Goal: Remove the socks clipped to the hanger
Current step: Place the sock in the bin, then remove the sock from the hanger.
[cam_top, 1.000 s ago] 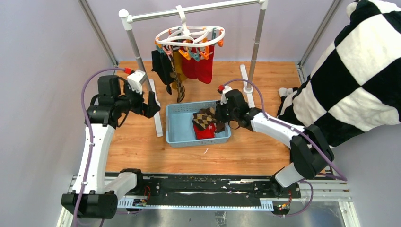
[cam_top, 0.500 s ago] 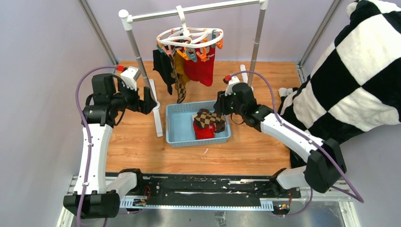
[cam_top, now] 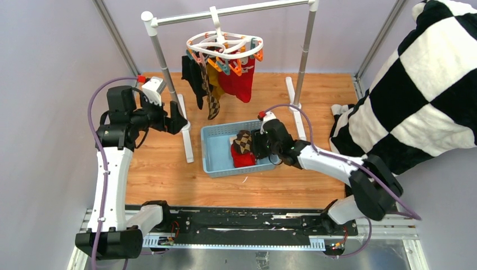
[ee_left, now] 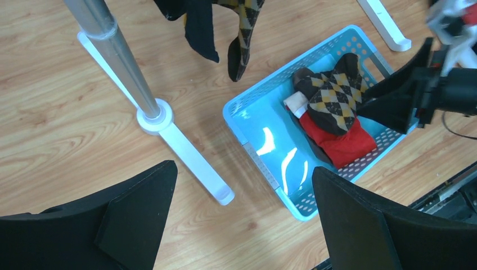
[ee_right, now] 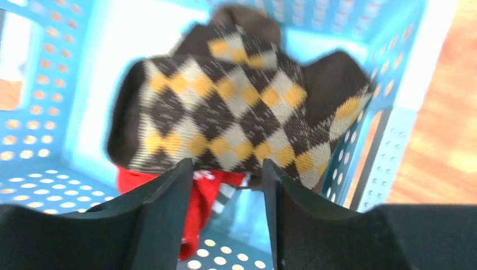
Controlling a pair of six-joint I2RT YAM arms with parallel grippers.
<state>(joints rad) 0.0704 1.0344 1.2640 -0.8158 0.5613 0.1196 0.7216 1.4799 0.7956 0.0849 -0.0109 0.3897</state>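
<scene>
Right gripper (ee_right: 228, 169): parted, clamped on nothing, just above argyle sock (ee_right: 236, 112) heaped on red sock (ee_right: 197, 214) inside blue basket (cam_top: 216, 163). Left gripper (cam_top: 180, 121): spread wide, empty, beside rail post (cam_top: 166, 62). Farther back: other socks (cam_top: 236, 79) clipped to hanger (cam_top: 225, 42), dangling above counter (cam_top: 163, 169).

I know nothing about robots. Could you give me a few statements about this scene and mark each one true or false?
1. A diamond-patterned sock lies on a red sock in the blue basket. True.
2. The hanger is bare. False: red socks and a dark sock hang from its pegs.
3. The left gripper holds a sock. False: its jaws are wide open and empty.
4. The right gripper is at the basket, jaws apart. True.
</scene>
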